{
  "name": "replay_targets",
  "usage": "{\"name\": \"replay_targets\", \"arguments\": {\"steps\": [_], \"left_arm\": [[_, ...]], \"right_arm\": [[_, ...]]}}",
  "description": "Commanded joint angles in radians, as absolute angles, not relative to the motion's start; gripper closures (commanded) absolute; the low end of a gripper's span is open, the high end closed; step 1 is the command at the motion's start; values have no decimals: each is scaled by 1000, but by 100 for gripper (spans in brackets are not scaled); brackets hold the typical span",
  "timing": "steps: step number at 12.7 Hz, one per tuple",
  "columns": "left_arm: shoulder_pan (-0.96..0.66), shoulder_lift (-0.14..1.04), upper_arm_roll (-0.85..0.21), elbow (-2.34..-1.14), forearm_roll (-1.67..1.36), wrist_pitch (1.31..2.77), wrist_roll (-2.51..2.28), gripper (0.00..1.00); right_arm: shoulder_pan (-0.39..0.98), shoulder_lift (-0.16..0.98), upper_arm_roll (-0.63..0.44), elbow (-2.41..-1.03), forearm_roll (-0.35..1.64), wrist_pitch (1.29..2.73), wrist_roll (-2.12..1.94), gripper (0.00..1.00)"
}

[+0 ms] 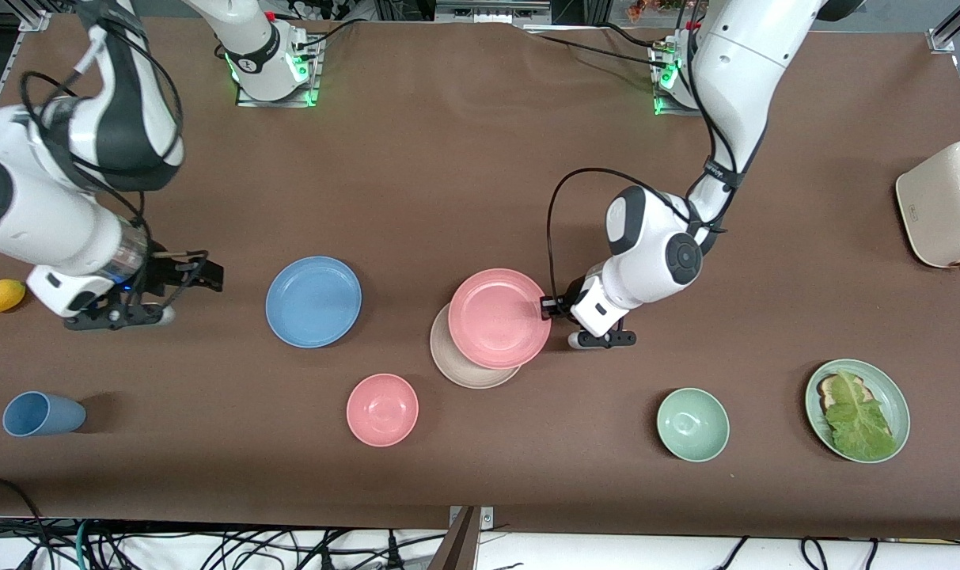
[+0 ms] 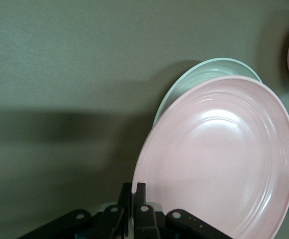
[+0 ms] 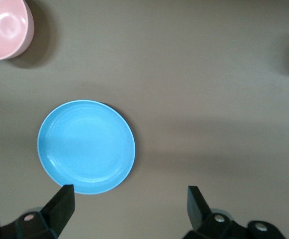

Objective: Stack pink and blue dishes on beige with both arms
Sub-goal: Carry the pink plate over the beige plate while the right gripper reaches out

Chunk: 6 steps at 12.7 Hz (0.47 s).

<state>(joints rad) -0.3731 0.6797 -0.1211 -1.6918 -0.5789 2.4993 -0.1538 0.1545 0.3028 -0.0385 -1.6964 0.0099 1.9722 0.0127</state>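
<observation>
The salmon pink plate sits partly over the beige plate, offset toward the robots' bases. My left gripper is shut on the pink plate's rim at the edge toward the left arm's end. In the left wrist view the fingers pinch that pink plate, and the beige plate peeks out beneath. The light blue plate lies flat on the table. My right gripper hangs open beside it, toward the right arm's end. The right wrist view shows the blue plate ahead of the open right gripper.
A pink bowl and a green bowl stand nearer the front camera. A blue cup and a yellow fruit lie at the right arm's end. A lettuce plate and a toaster are at the left arm's end.
</observation>
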Motion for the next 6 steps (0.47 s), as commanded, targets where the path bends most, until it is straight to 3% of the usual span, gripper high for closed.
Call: {"name": "replay_targets", "arguments": {"steps": [1,3,6], "left_arm": [[-411,738,-94,-1625,-595,2503,-193,100],[-432,764,-87,-1597,-594,2523,-230,100],[-469,814,-72,-1533,-594,2526,-306,100]], "right_arm": [[160,275,-19,-1860,25,2123,23,0],[160,275,-12,-1957,25,2233,23,0],[160,287,-9,-2152,25,2509,23,1]]}}
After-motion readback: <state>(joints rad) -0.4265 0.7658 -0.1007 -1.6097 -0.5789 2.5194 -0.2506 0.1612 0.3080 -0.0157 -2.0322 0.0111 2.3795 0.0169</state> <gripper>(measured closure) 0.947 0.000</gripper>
